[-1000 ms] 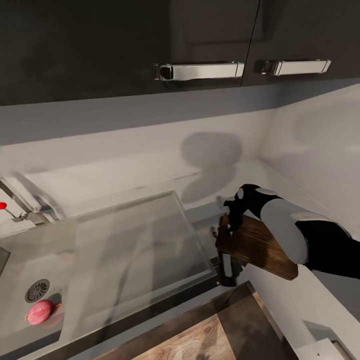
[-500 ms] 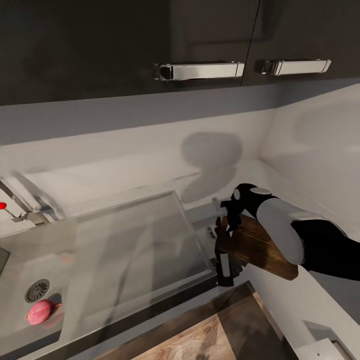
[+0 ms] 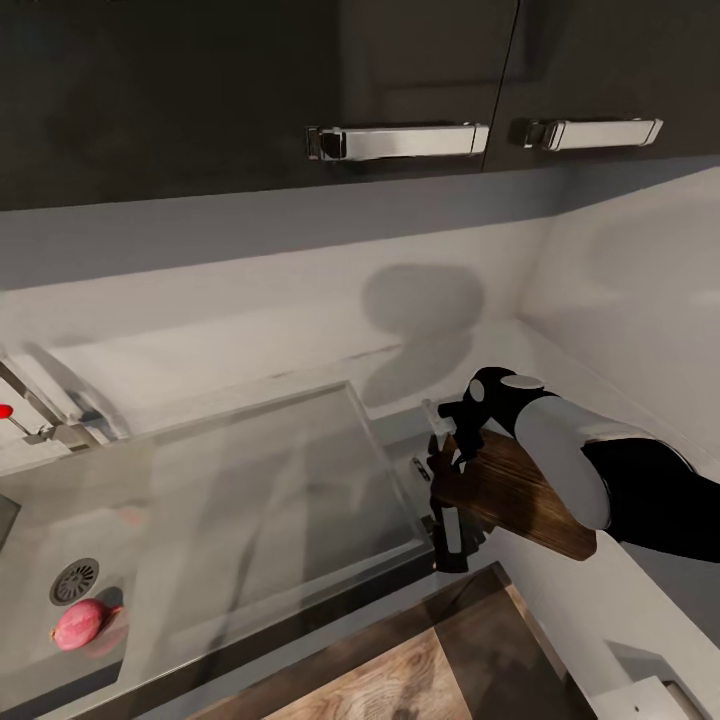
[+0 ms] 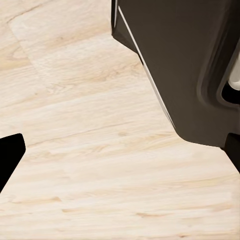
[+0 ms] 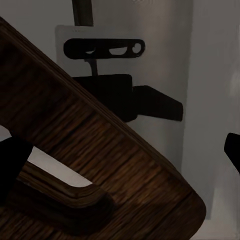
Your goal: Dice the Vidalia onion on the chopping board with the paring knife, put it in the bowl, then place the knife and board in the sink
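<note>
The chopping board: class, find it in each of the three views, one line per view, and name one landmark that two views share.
Head view: the chopping board sits right of centre, beside the sink, under the right gripper.
Left wrist view: not in it; pale wooden floor and a dark body are there.
Right wrist view: the board crosses the picture from upper left to lower right, close up.
Shared landmark: the board's rounded corner, in the head and right wrist views.

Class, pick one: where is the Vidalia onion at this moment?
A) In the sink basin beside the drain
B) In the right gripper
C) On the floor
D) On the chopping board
A: the Vidalia onion lies in the sink basin, just below the round drain.
</note>
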